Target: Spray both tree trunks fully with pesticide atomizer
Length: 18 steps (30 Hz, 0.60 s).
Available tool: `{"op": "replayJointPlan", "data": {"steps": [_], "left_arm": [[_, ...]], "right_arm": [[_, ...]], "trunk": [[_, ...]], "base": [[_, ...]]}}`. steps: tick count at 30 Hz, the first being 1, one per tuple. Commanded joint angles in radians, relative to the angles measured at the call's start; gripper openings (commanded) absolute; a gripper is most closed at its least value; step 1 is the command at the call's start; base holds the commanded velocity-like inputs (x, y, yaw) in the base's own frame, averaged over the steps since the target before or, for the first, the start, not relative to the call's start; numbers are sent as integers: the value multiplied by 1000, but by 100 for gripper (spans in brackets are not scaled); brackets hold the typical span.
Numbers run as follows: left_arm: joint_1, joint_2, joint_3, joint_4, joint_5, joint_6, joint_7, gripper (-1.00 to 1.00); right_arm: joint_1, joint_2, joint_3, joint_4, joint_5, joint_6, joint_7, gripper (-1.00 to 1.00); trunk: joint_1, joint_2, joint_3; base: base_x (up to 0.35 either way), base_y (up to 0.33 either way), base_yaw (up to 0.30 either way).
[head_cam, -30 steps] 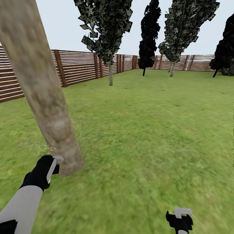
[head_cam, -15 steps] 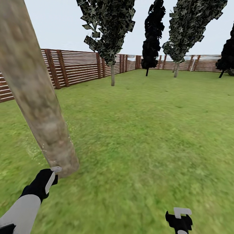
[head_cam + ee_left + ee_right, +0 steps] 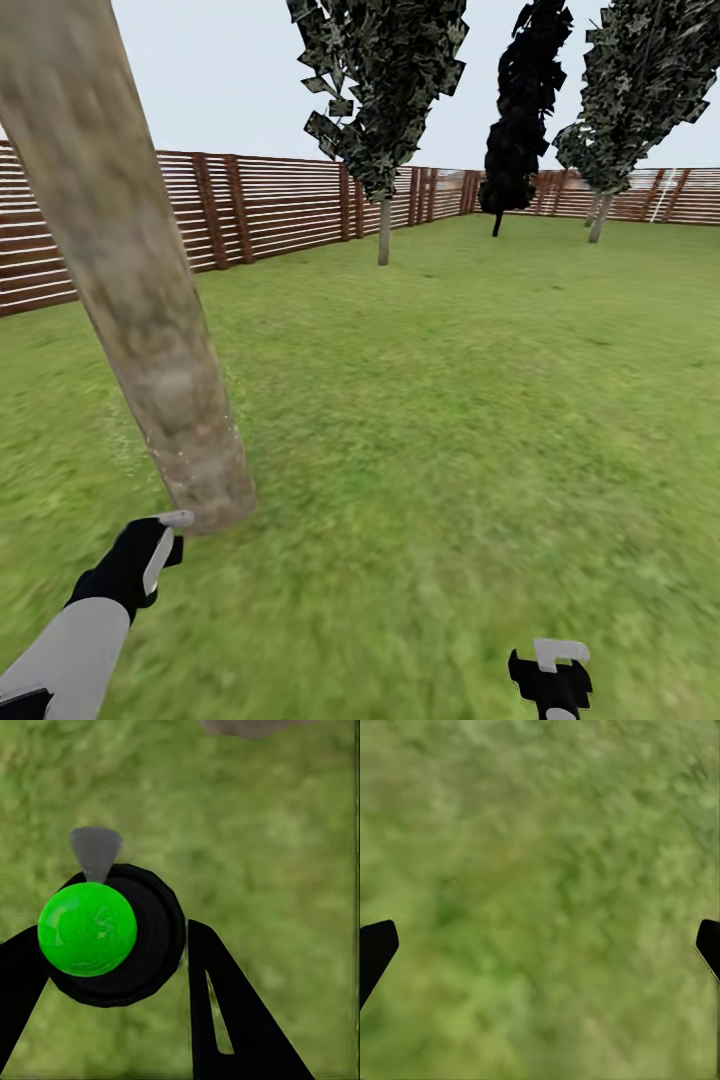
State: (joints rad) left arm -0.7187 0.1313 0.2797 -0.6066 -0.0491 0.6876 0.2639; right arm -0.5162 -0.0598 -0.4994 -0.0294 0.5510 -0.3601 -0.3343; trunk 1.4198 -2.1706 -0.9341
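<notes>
open lawn (image 3: 450, 420) fills our frame's centre and right, fence (image 3: 260, 205) behind. our left gripper (image 3: 112, 960) jaws clamp the pesticide atomizer (image 3: 112, 934) beside the tree trunk (image 3: 140, 300); right gripper (image 3: 540, 945) jaws wide, empty.

Grass floor (image 3: 450, 420) under tree trunk (image 3: 150, 330)

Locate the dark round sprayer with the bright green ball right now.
The pesticide atomizer sits between the left gripper's black fingers in the left wrist view, over green lawn, near the base of the grey-brown tree trunk.
</notes>
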Motion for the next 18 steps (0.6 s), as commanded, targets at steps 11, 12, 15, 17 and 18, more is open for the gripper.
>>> {"op": "replayJointPlan", "data": {"steps": [11,12,15,17,18], "left_arm": [[-1,-3,2,6,-5,5,-3,-100],[0,-4,2,7,-5,5,-3,-100],[-1,-5,1,7,-5,5,-4,-100],[0,-5,1,6,-5,4,-5,-100],[-1,-7,0,5,-5,5,-5,-100]], "right_arm": [[-1,0,-9,2,10,-3,-4,100],[-1,0,-8,2,10,-3,-3,100],[-1,0,-8,2,10,-3,-3,100],[-1,0,-8,2,10,-3,-3,100],[-1,-1,-9,1,10,-3,-3,100]], "trunk": [[0,0,-1],[0,0,-1],[0,0,-1],[0,0,-1],[0,0,-1]], "base": [[150,-266,4],[170,-253,50],[170,-253,159],[170,-253,263],[162,-253,272]]}}
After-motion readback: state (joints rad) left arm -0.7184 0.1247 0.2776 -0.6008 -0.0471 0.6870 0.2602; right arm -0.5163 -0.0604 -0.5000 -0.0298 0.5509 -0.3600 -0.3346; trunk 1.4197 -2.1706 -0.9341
